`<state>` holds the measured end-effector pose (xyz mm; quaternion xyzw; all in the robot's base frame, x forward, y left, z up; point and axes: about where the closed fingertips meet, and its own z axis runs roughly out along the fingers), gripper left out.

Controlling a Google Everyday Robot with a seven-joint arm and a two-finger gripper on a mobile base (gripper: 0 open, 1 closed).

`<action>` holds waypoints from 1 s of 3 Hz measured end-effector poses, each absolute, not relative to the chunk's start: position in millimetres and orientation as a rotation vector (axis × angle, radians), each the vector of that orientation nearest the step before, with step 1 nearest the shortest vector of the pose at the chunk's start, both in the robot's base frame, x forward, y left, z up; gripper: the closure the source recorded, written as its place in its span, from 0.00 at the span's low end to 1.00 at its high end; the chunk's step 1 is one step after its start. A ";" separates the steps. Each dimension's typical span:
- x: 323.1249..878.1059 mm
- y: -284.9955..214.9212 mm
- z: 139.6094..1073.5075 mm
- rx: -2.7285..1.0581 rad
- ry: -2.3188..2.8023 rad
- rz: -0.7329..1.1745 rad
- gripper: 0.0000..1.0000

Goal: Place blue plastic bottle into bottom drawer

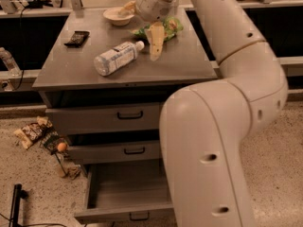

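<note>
Upper centre, gripper [156, 45] hangs beside the lying bottle [116, 58], likely lining up a grab; it is fully open; bottom drawer [124, 211] open, ready

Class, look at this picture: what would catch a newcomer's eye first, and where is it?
The big cream robot arm fills the right foreground, its gripper hanging over the grey cabinet top just right of a clear plastic bottle with white cap lying on its side. Below, the lowest grey metal drawer stands pulled open.
</note>
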<state>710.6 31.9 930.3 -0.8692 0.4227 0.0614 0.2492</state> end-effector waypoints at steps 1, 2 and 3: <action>730.2 57.5 932.7 -2.364 1.115 0.120 0.00; 739.9 76.2 924.1 -2.385 1.115 0.098 0.00; 746.0 90.7 909.8 -2.427 1.115 0.082 0.00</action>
